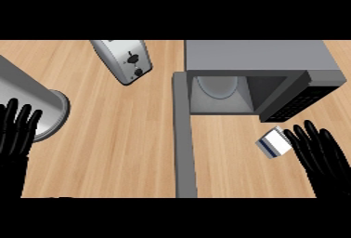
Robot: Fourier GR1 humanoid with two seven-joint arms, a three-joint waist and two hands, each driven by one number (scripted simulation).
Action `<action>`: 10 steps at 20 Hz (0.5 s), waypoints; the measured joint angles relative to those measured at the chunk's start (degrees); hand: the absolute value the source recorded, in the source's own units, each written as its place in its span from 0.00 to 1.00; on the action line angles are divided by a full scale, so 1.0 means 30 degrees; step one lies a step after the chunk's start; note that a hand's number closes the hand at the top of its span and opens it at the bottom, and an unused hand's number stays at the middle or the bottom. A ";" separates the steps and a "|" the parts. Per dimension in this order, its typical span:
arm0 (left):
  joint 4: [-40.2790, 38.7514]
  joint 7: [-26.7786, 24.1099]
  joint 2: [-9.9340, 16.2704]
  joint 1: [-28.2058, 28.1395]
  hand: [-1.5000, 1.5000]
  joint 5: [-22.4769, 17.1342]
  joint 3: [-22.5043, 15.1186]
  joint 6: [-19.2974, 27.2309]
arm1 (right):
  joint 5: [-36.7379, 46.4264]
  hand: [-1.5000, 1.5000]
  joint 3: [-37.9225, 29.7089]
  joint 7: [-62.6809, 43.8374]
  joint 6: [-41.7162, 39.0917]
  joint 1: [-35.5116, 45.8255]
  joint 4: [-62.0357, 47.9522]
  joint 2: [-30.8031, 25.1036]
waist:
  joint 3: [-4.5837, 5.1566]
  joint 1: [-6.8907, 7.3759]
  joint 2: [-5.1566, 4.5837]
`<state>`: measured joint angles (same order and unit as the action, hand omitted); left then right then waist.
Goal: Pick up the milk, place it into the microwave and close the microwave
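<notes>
A small white milk carton (274,142) with a dark blue stripe lies on the wooden counter just in front of the microwave's control panel. My right hand (321,155) is immediately right of it, fingers straight and pointing away from me, fingertips beside the carton without curling round it. The grey microwave (260,58) stands at the back right with its cavity (219,95) showing a glass turntable. Its door (182,135) swings out toward me, seen edge-on as a long grey strip. My left hand (15,135) is at the far left edge, fingers straight.
A silver toaster (125,59) stands tilted at the back, left of the microwave. A large grey cylindrical pot (37,100) sits at the left edge, partly behind my left hand. Bare wooden counter lies between the pot and the microwave door.
</notes>
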<state>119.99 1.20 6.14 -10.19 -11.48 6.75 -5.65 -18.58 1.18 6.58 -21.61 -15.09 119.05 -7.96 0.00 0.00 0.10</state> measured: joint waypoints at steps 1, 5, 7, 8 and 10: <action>0.0271 0.0266 0.0073 -0.0071 0.00 -0.0234 0.0183 -0.0045 | -0.0111 0.00 -0.0392 0.0052 -0.0017 -0.0049 -0.0002 -0.0089 | 0.0003 0.0002 0.0000; 0.0886 0.0054 -0.0041 -0.0933 0.00 -0.0356 0.0357 -0.0474 | 0.1193 0.00 -0.0820 0.0854 0.0400 -0.0001 -0.0563 0.0275 | 0.0001 0.0026 -0.0004; 0.1225 -0.0260 -0.0105 -0.1622 0.00 -0.0453 0.0472 -0.0810 | 0.2243 0.00 -0.0887 0.1340 0.0889 0.0010 -0.0932 0.0581 | 0.0004 0.0054 -0.0002; 0.1273 -0.0363 -0.0148 -0.1876 0.00 -0.0486 0.0499 -0.0949 | 0.2636 0.00 -0.1095 0.1871 0.1026 0.0030 -0.1366 0.0684 | 0.0004 0.0062 -0.0005; 0.1607 -0.0775 -0.0518 -0.2824 0.00 -0.0314 0.0220 -0.1245 | 0.3271 0.00 -0.1285 0.2208 0.1502 0.0101 -0.1531 0.0904 | 0.0003 0.0080 -0.0005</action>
<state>124.81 -1.12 4.59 -18.66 -12.42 7.41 -9.38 -8.77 -2.68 13.20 -17.11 -14.78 114.46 -5.25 0.00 0.24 0.08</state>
